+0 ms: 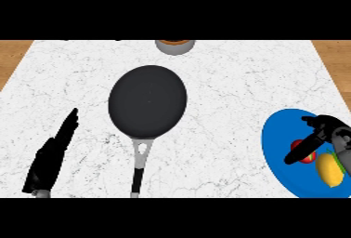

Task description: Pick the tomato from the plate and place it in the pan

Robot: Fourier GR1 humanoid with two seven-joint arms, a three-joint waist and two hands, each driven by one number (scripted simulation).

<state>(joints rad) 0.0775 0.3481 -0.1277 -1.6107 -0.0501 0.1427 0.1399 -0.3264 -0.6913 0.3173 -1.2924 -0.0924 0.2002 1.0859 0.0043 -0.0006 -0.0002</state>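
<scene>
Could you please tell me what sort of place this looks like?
Most likely a kitchen counter: a white marble worktop holds a black frying pan and a blue plate carrying a tomato and a yellow fruit.

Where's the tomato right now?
Head view, far right: the tomato sits on the blue plate, mostly hidden under the right robot hand.

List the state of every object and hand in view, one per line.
Pan: nothing in it, handle toward the robot.
Tomato: on the blue plate, right hand open above it.
Yellow item: lying on plate.
Left hand: open, fingers straight.
Cup: upright at far edge.
</scene>
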